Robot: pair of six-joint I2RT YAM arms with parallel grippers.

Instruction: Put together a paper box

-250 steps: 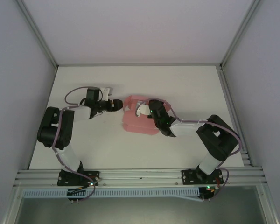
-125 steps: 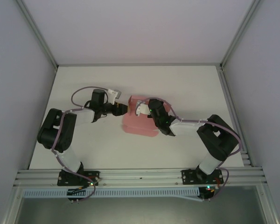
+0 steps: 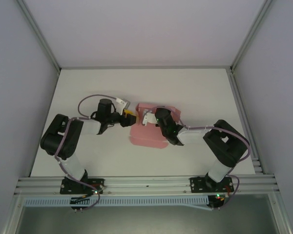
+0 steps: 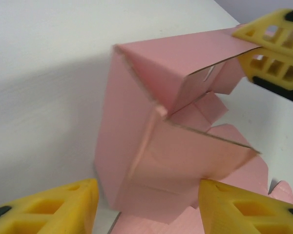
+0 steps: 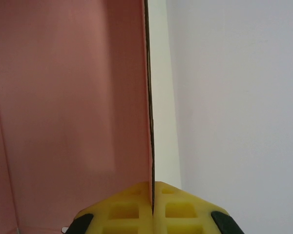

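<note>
**Q.** The left gripper (image 3: 129,115) — how far open, and on what?

**A.** Its jaws stand about half apart. In the left wrist view, its two yellow fingers (image 4: 53,207) flank a raised fold of the paper box (image 3: 150,138). They are closing on the card, but the fold is not yet held between them.

**Q.** And the right gripper (image 5: 151,187)?

**A.** It is closed tight. In its own wrist view, the pads pinch the thin edge of an upright pink panel, seen edge-on as a dark line between them. The left wrist view shows the same pinch at upper right, on the corner of the topmost panel.

**Q.** Where does the box lie?

**A.** It is on the white table (image 3: 195,92), near the middle, between the two grippers. The left gripper is at its left side and the right gripper reaches in from its right.

**Q.** Its form?

**A.** It is pale pink card, part folded. One tall wall stands on the left. A top panel slopes up from that wall to the right gripper's pinch, with a small slot cut near its edge. Beneath it, smaller flaps fold inward — creased and overlapping. A broad panel leans across the front, and more card lies flat on the table at lower right.

**Q.** Contents?

**A.** Inside are only its own folded flaps, as far as can be seen.
</note>
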